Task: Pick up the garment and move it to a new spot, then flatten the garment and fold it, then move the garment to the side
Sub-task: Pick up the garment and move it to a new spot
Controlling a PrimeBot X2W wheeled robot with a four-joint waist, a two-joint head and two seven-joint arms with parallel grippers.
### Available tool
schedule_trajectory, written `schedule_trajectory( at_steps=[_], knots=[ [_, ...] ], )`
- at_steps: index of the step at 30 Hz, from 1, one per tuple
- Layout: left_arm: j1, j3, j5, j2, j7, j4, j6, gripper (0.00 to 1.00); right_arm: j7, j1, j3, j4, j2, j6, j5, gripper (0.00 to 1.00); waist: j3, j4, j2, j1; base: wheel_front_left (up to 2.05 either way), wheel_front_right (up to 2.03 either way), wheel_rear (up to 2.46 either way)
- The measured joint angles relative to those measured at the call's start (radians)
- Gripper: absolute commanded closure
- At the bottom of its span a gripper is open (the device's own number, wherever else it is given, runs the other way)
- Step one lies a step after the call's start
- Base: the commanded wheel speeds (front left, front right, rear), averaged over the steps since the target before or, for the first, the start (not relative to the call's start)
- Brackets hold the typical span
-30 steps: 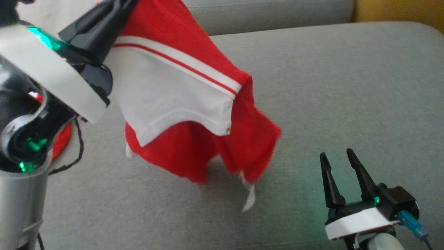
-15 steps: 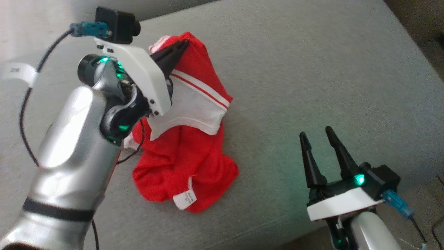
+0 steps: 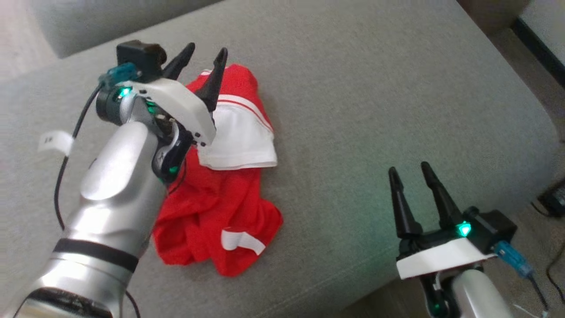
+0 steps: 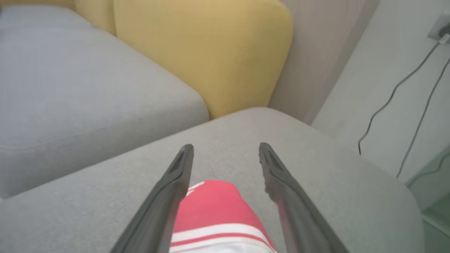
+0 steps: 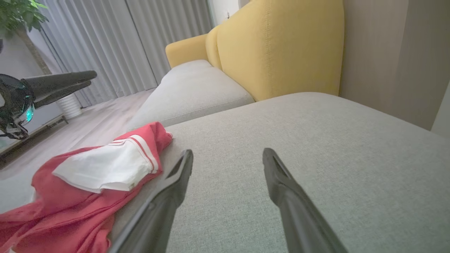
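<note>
Crumpled red-and-white garment [image 3: 212,212]; left gripper [image 3: 207,47] over its 12 o'clock end, spread wide, seemingly empty; right gripper [image 3: 409,168] at 4 o'clock, wide, empty.

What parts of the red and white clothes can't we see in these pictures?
- Head view: the left side of the crumpled red and white cloth garment is hidden behind the silver left forearm.
- Head view: its white label is too small to read.
- Left wrist view: the bottom edge cuts the garment off.
</note>
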Motion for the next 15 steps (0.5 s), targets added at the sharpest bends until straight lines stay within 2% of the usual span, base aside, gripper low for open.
schedule_trajectory(
  at_steps=[1, 2, 6, 15],
  knots=[
    [0.006, 0.003, 0.000, -0.006, -0.058, -0.004, 0.021, 0.00, 0.000, 0.007, -0.021, -0.001, 0.001, 0.000, -0.011, 0.00, -0.017, 0.020, 0.0000, -0.0001, 0.00, 0.00, 0.00],
    [0.006, 0.003, 0.000, -0.006, -0.058, -0.004, 0.021, 0.00, 0.000, 0.007, -0.021, -0.001, 0.001, 0.000, -0.011, 0.00, -0.017, 0.020, 0.0000, -0.0001, 0.00, 0.00, 0.00],
    [0.072, 0.032, 0.006, -0.020, -0.144, -0.055, 0.077, 0.00, 0.000, 0.036, -0.074, -0.019, 0.002, 0.000, -0.053, 0.00, -0.049, 0.077, 0.0000, 0.0000, 0.00, 0.00, 0.00],
    [0.432, 0.072, 0.010, 0.023, -0.193, -0.319, 0.211, 0.00, 0.000, 0.068, -0.200, -0.079, 0.002, 0.000, -0.165, 0.00, -0.110, 0.236, 0.0000, -0.0001, 0.00, 0.00, 0.00]
  ],
)
